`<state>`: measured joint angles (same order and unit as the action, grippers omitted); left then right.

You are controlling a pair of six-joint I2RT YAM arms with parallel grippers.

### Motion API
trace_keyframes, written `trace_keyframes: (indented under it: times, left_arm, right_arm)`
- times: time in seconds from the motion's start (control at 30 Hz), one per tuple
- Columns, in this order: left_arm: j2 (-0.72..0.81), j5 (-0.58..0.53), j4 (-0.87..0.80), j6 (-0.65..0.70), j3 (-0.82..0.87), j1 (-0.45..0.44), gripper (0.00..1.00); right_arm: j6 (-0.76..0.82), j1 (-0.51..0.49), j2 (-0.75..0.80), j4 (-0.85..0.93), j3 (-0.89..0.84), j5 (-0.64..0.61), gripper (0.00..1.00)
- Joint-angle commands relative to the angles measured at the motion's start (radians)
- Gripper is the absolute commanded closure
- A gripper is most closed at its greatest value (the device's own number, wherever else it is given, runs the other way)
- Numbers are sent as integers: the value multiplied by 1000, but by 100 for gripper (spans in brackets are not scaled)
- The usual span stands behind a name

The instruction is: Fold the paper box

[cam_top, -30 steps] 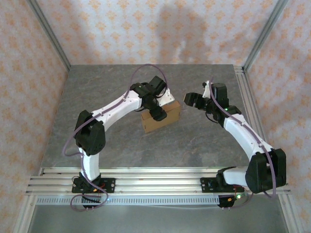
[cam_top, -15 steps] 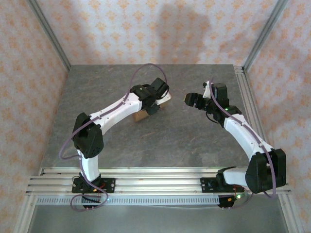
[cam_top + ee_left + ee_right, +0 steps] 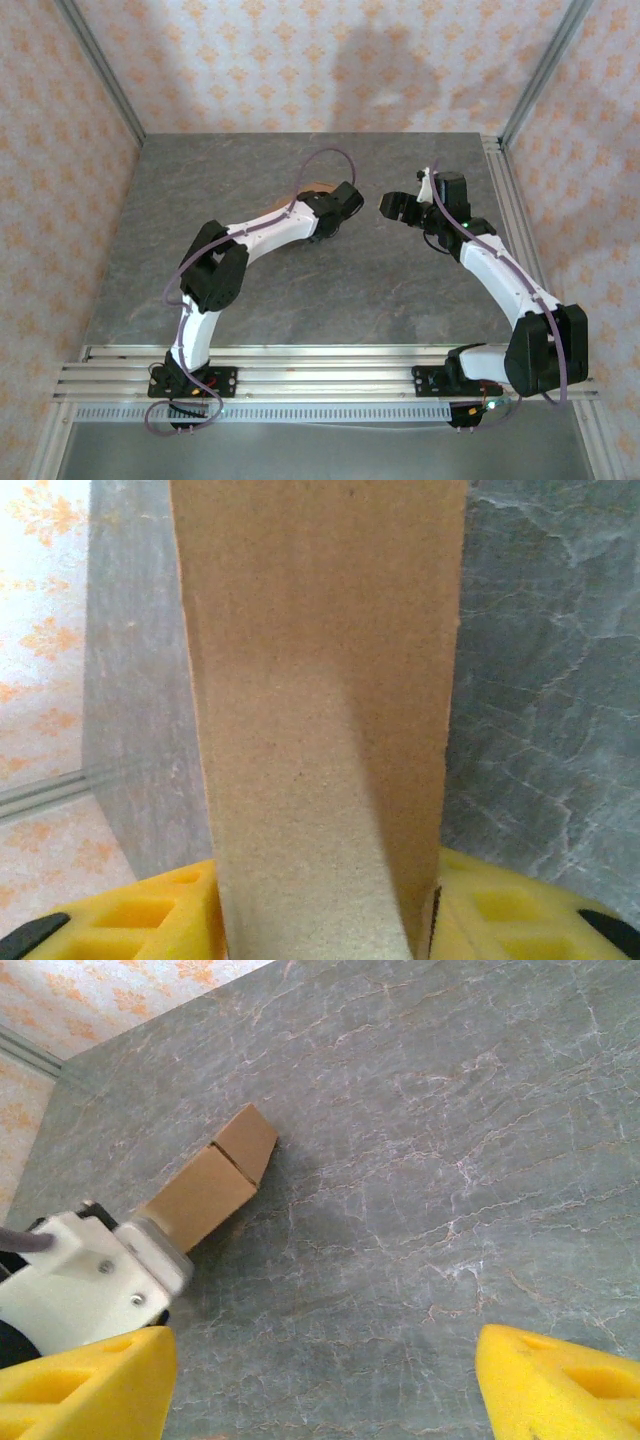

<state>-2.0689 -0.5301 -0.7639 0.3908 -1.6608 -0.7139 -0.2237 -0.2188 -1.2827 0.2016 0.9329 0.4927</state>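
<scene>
- Overhead, the left arm has stretched out toward the far middle of the grey stone-patterned desk. A second ago the plain brown cardboard paper box sat in plain sight on the desk beside its wrist; now a tan sliver of it peeks out past that wrist.
- The right arm has not stirred. The right tool hangs spread and holds nothing, near the left wrist.
- From the left wrist, a flat brown panel of the paper box stands between the yellow pads of the left tool. They press on it from both sides, which looks like a pinch.
- From the right wrist, the paper box juts out of the left arm's white wrist as a closed oblong with one seam across it. Its shadow lies on the desk alongside, and I cannot tell whether it touches the desk.
- My reading is that the folding looks nearly finished. The paper box seems to be getting carried or repositioned rather than creased, though that seam may still want pressing.
- Count: one paper box, two arms, two tools, one desk.
</scene>
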Motion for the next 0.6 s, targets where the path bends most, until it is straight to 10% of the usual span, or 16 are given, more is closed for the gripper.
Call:
trace_keyframes:
  times: [0.0, 0.2, 0.57]
  left_arm:
    - [10, 31, -52, -18, -27, -5, 40]
    - [79, 146, 12, -25, 33, 1, 7]
    - [415, 531, 355, -302, 340, 228, 0]
  right_arm:
    - [21, 6, 14, 9, -9, -24, 22]
    - [23, 6, 11, 3, -12, -26, 22]
    - [64, 39, 48, -174, -129, -157, 6]
